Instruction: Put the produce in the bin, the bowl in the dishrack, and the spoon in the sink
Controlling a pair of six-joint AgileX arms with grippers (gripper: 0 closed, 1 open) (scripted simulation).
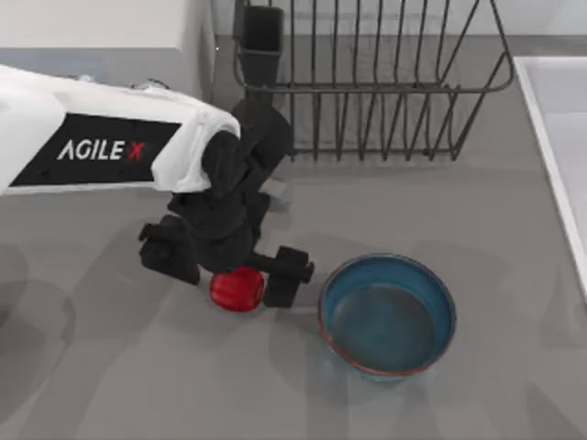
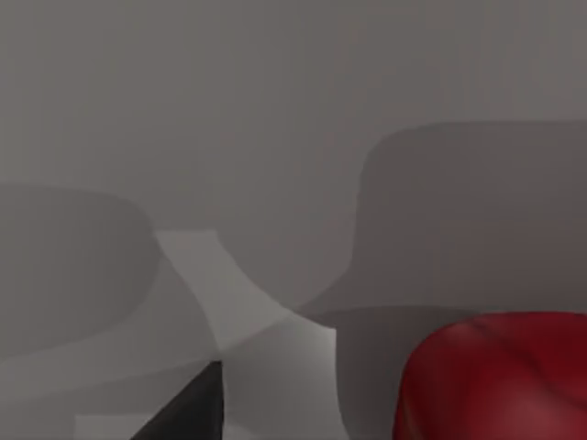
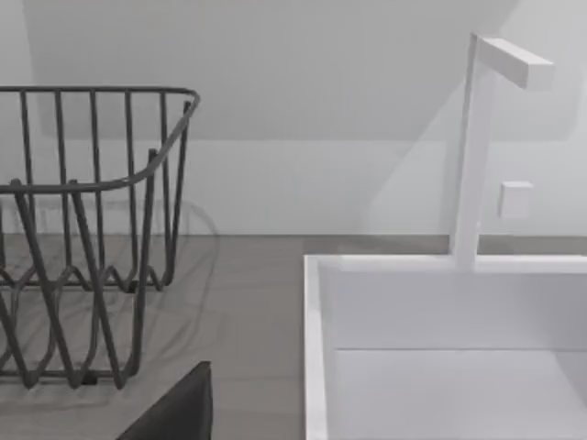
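The red ribbed produce (image 1: 237, 289) lies on the grey counter, left of the blue bowl (image 1: 387, 321). My left gripper (image 1: 229, 266) hangs low over the produce and is open, one finger on each side of it and the fruit slightly nearer the table's front. The left wrist view has the produce (image 2: 495, 380) close up beside a dark fingertip (image 2: 188, 412). The dishrack (image 1: 367, 82) stands at the back, and the sink (image 1: 550, 119) is at the right edge. A dark fingertip (image 3: 179, 412) of my right gripper faces the sink (image 3: 316, 348). The spoon and bin are out of view.
A dark utensil cup (image 1: 261, 41) sits at the dishrack's back left corner, just behind the left arm. A pale box-shaped appliance (image 1: 101, 23) fills the back left. A white faucet (image 3: 472, 147) rises behind the sink, with the dishrack (image 3: 92, 229) beside it.
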